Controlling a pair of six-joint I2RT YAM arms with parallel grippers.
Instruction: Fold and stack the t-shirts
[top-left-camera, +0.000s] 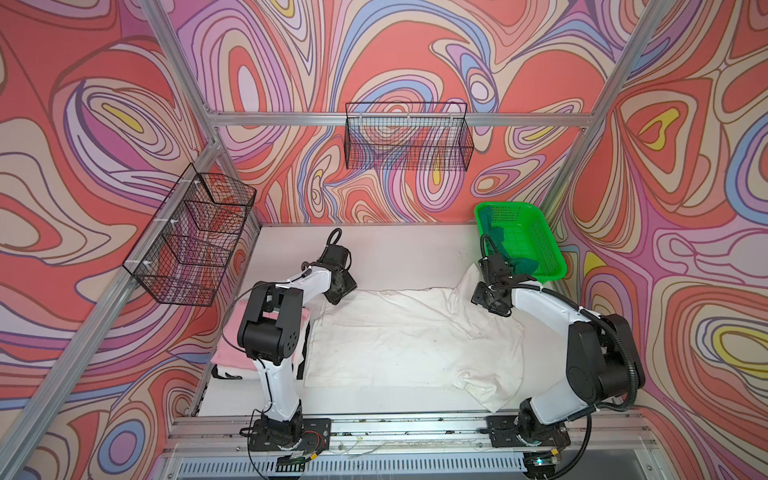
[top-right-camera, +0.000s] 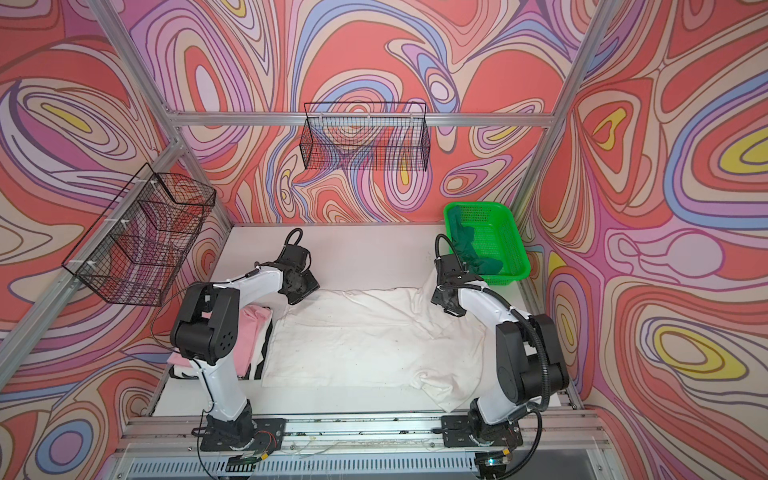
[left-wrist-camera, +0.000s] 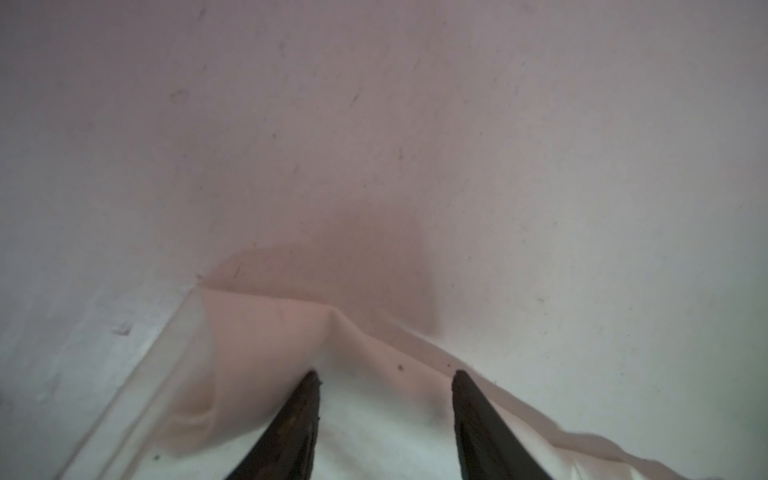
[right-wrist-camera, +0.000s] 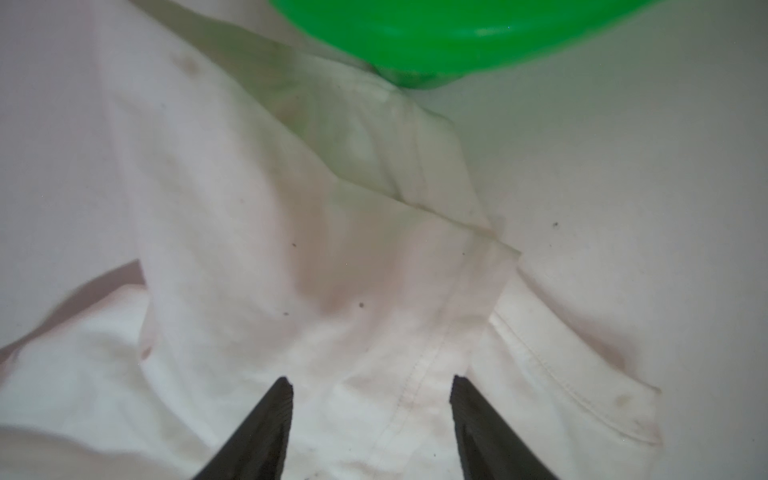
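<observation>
A large soiled white t-shirt (top-left-camera: 415, 340) (top-right-camera: 365, 340) lies spread across the middle of the table. My left gripper (top-left-camera: 338, 297) (left-wrist-camera: 384, 374) stands open over its far left corner, white cloth showing between the fingers. My right gripper (top-left-camera: 490, 305) (right-wrist-camera: 370, 379) stands open over the far right sleeve seam, close to the bright green basket (right-wrist-camera: 457, 33). A folded light pink t-shirt (top-left-camera: 226, 351) (top-right-camera: 249, 336) lies at the left, partly hidden by the left arm. A dark green t-shirt (top-left-camera: 523, 266) (top-right-camera: 469, 245) sits crumpled inside the basket.
The green plastic basket (top-left-camera: 515, 205) stands at the table's far right corner. Black wire baskets hang on the back wall (top-left-camera: 407, 137) and the left wall (top-left-camera: 191, 237). A white and black folded cloth (top-left-camera: 226, 372) lies under the pink shirt. Both arm bases sit on the front rail.
</observation>
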